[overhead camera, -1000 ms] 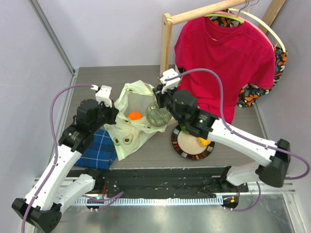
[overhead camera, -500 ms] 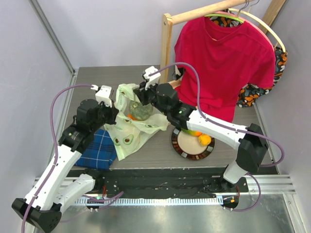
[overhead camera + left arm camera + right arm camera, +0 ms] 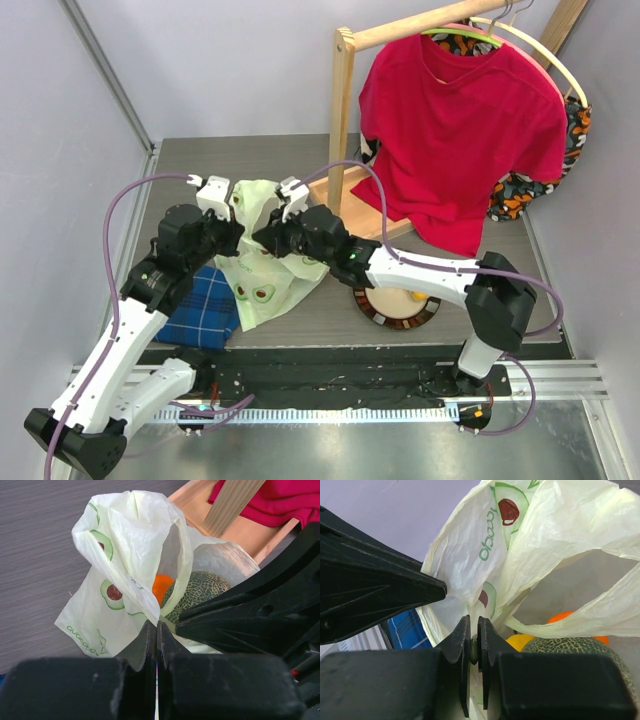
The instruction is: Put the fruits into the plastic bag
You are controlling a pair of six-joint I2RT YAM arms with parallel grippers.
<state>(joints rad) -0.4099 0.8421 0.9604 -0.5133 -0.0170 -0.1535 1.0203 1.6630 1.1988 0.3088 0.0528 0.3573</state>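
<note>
Left jaws pinch plastic bag (image 3: pixel 125 545) rim, right jaws melon stem; melon (image 3: pixel 200 587) crowds mouth.

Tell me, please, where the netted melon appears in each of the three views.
Top external: not visible; the right arm hides the mouth of the plastic bag.
Left wrist: melon right of centre, beside an orange.
Right wrist: melon in the bottom right corner.
Shared landmark: the plastic bag with avocado prints.

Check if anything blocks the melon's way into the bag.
Nothing visible does. The melon already sits in the open mouth of the bag, beside an orange. The left gripper pinches the bag's edge, holding it open.
</note>
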